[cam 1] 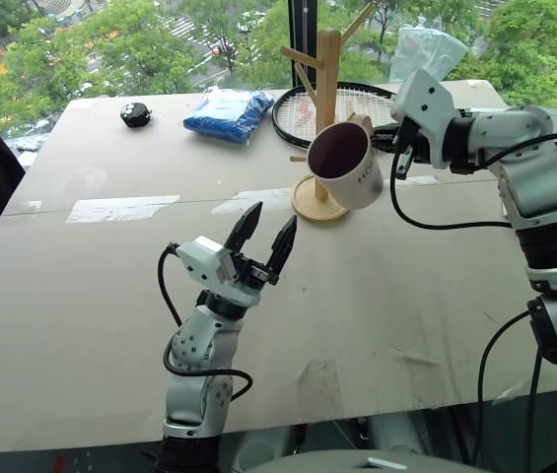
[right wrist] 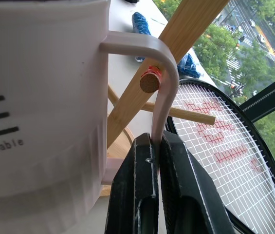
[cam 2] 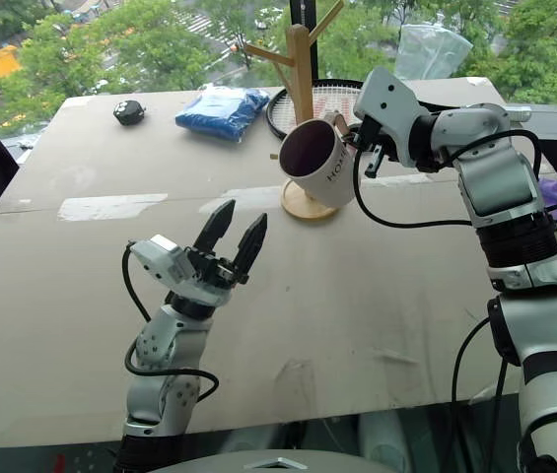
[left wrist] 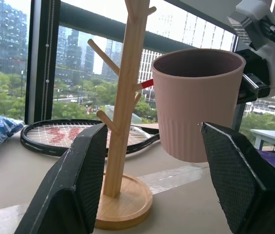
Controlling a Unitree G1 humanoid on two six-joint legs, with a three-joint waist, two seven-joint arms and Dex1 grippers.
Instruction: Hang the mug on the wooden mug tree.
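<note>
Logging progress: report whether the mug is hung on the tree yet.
Not yet. The mug hangs from the right gripper, a peg tip at its handle.

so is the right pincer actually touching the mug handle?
Touching. The right wrist view shows the right pincer with both black fingers pressed shut on the handle of the mug, no gap visible.

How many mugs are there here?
1. The mug is held by its handle in the right gripper, lifted beside the wooden mug tree, not yet on a peg.
</note>
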